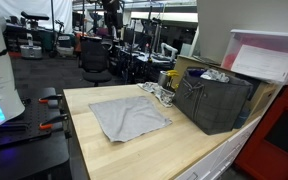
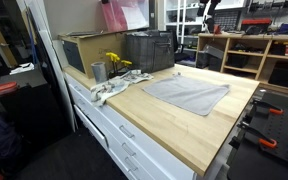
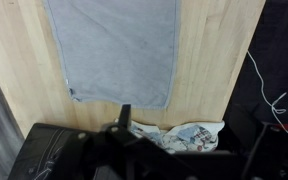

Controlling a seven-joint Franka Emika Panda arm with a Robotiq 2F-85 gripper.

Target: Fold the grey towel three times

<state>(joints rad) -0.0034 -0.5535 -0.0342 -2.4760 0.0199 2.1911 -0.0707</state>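
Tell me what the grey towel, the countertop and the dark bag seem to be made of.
Grey towel: soft matte cloth, perhaps microfibre or cotton; it lies limp and flat with slight wrinkles.
Countertop: light wood, likely butcher block, with a smooth satin finish; faint plank lines show.
Bag: probably soft dark fabric, judging by its creased walls.
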